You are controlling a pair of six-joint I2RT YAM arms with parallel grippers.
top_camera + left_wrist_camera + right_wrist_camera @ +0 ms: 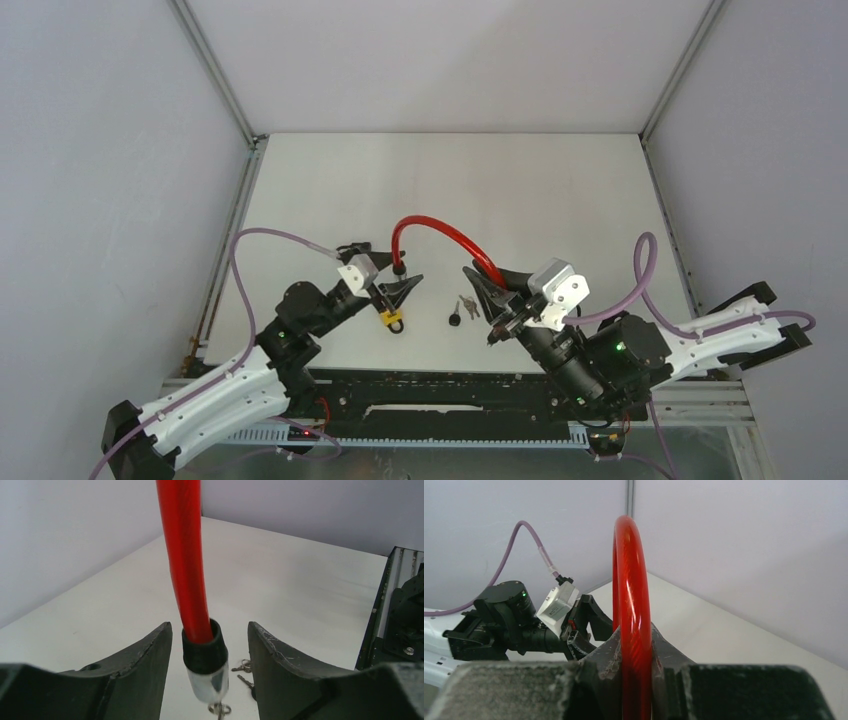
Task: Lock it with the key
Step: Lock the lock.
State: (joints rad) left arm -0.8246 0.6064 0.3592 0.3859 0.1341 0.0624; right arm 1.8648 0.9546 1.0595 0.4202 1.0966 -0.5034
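A red cable lock (440,228) arches between my two grippers. My right gripper (485,278) is shut on one end of the cable (631,605), which runs up between its fingertips (634,630). My left gripper (400,285) is open. The cable's other end, a black collar with a chrome tip (206,672), hangs between its fingers (209,626) with a gap on each side. A small key ring (220,710) dangles under the chrome tip. Loose keys (466,306) with a black head lie on the table between the grippers; they also show in the left wrist view (244,668).
A small yellow piece (392,318) lies on the table just in front of the left gripper. Aluminium frame rails (222,275) run along the table's left and right sides. A black rail (440,385) runs along the near edge by the arm bases.
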